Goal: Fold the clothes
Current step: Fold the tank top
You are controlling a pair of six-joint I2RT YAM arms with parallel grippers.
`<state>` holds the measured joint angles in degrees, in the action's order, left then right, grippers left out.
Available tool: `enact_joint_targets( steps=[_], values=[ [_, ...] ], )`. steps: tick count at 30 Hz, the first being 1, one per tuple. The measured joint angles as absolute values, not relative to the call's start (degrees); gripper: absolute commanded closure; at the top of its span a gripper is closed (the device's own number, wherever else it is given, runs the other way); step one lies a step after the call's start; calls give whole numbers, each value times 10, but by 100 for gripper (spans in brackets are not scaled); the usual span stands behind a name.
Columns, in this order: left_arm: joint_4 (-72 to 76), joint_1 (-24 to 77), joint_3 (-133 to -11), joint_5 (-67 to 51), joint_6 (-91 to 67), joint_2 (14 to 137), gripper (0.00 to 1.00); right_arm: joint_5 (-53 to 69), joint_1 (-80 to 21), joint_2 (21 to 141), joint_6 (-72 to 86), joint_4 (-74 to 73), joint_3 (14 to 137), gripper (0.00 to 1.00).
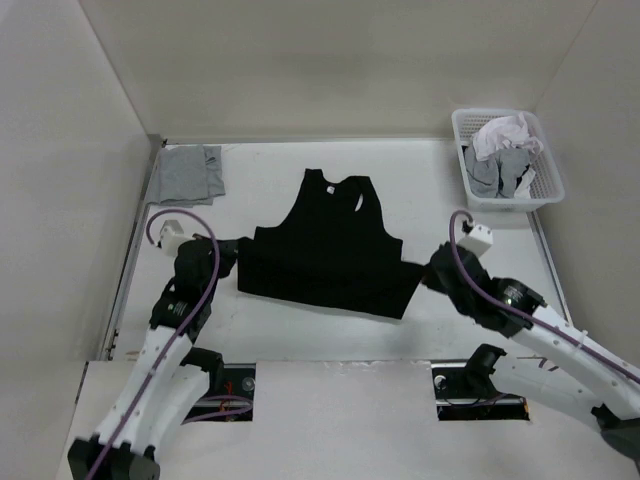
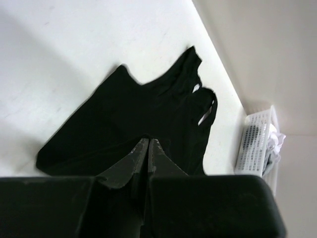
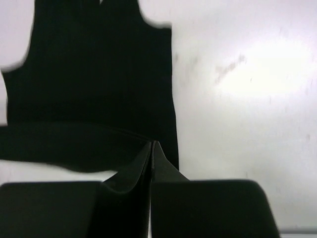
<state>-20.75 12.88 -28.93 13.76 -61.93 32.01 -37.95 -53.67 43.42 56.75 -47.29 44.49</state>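
Tank top [image 1: 330, 250] lies spread at mid-table [image 1: 300, 335], straps toward the far wall, hem nearest the arms. Left gripper [image 1: 235, 255] and right gripper [image 1: 425, 272] are each pinched closed on a hem corner.

You can't see tank top [image 3: 99, 74] straps in R wrist view, cut off up top. L wrist view: basket [image 2: 255, 144] blurry, part hid.

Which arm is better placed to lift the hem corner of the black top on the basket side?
Right. The right end effector is shut on that corner of the tank top; the left end effector grips the far corner.
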Motion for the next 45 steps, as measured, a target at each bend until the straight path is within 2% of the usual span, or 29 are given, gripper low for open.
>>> enact_joint_targets(
  steps=[4,7,13,19,22,24,27,29,31,33,34,37,38,39,40,41,43,45],
  values=[
    [-64,139,-322,154,-621,504,100,-282,-335,519,432,-335,481,100],
    [7,143,-375,164,-620,620,100,-226,-256,603,372,-264,528,100],
    [105,135,-495,177,-618,781,100,-151,-175,757,312,-184,631,100],
    [140,112,-634,177,-611,958,100,-99,-135,931,284,-154,781,100],
    [140,104,-714,172,-608,1051,96,-80,-123,1029,277,-145,869,99],
    [128,99,-770,170,-605,1110,88,-72,-120,1094,274,-142,924,92],
    [108,90,-862,157,-597,1194,66,-70,-117,1170,283,-132,978,65],
    [105,83,-887,141,-591,1216,58,-69,-117,1194,290,-130,984,54],
    [104,75,-875,130,-584,1211,54,-68,-117,1192,296,-128,970,49],
    [126,71,-821,122,-578,1175,54,-72,-122,1159,298,-107,919,48],
    [138,69,-771,121,-574,1141,55,-77,-125,1132,301,-95,881,53],
    [177,79,-598,122,-571,1013,56,-92,-154,1018,317,-55,731,93],
    [189,87,-542,124,-572,969,56,-95,-170,979,327,-39,679,98],
    [200,97,-491,127,-573,929,56,-97,-184,946,335,-25,637,99],
    [208,106,-447,129,-574,896,56,-96,-201,916,345,-9,594,96],
    [212,115,-409,128,-574,870,56,-95,-215,893,356,3,558,88],
    [212,122,-352,123,-574,836,55,-93,-231,858,375,25,486,65],
    [200,116,-309,118,-573,819,55,-95,-231,836,393,35,425,58]
  ],
)
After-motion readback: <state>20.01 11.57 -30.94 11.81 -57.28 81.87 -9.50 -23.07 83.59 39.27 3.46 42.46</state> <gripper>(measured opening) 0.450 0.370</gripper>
